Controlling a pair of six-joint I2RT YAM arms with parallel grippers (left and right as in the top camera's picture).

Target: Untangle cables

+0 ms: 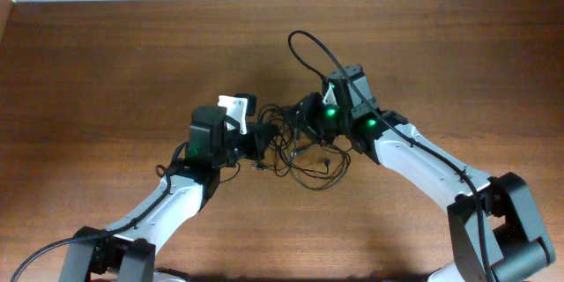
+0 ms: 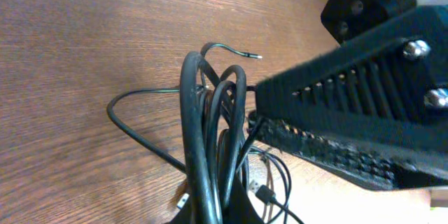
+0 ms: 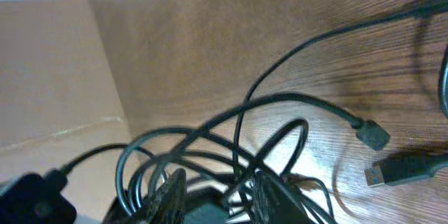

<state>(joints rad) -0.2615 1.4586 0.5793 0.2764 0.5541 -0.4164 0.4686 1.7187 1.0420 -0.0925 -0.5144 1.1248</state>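
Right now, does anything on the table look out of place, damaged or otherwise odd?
Only the cables: thin black cords snarled in overlapping loops in the middle of the table, plug ends lying loose beside them. That tangle is the job itself; no damage or spill shows.

The tangled cables (image 1: 300,154) fill the middle of the table (image 1: 106,70). The left gripper (image 1: 260,137) blocks them at 9 o'clock and the right gripper (image 1: 306,117) at 2 o'clock. 1 loop (image 1: 310,49) juts toward 4 to 5 o'clock. Bare wood lies open from 10 to 11 o'clock, and at 6 o'clock between the left arm (image 1: 167,207) and right arm (image 1: 423,163).
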